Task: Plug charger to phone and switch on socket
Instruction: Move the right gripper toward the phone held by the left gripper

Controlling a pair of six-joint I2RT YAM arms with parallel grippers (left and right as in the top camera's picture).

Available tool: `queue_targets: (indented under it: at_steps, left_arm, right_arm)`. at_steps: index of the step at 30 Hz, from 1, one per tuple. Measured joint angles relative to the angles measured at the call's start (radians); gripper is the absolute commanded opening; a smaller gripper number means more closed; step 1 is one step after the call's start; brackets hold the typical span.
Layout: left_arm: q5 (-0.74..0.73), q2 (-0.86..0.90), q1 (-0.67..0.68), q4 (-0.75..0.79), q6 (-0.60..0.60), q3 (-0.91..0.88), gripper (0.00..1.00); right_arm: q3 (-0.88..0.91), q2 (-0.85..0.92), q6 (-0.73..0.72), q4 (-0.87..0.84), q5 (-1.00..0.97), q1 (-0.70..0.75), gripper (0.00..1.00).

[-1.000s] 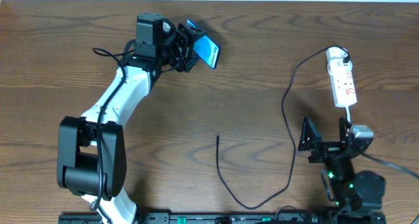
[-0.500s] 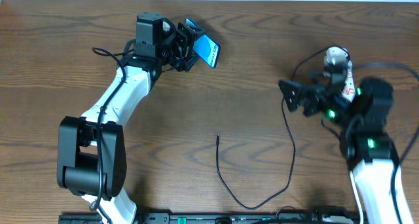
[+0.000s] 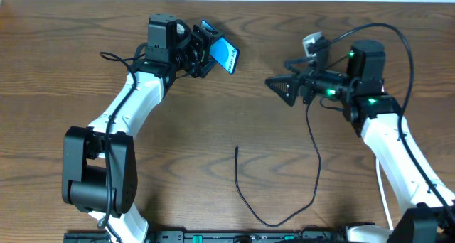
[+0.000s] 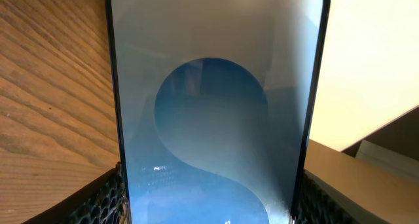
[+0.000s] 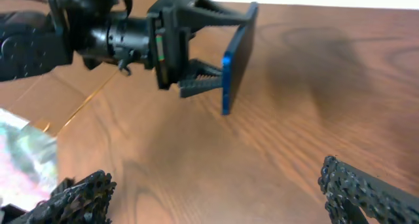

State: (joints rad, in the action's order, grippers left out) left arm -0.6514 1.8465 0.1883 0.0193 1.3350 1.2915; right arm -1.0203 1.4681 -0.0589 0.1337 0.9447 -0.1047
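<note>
My left gripper: pinching the slim blue-screened phone.
My right gripper: hovering spread, empty, right of the phone.
Risk: phone slipping while I'm pushing in the thin black cable.

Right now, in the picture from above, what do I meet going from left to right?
Left arm's black base → left end effector gripping the phone → right end effector, open → right arm's white link. The charger overlaps these, so I left it out.

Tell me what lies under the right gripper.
Bare wooden table shows between the fingers of the open right gripper. The charger cable runs up and disappears beneath it; whatever lies under the arm itself is covered.
</note>
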Motion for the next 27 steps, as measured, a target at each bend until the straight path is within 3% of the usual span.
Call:
queue_targets:
  at_steps: [10, 27]
  left_arm:
    - [0.000, 0.000, 0.003, 0.000, 0.004, 0.000, 0.07]
    - [0.000, 0.000, 0.050, 0.000, 0.057, 0.000, 0.07]
  right_arm:
    - [0.000, 0.005, -0.006, -0.011, -0.041, -0.035, 0.99]
    - [0.000, 0.005, -0.142, -0.053, -0.484, -0.236, 0.98]
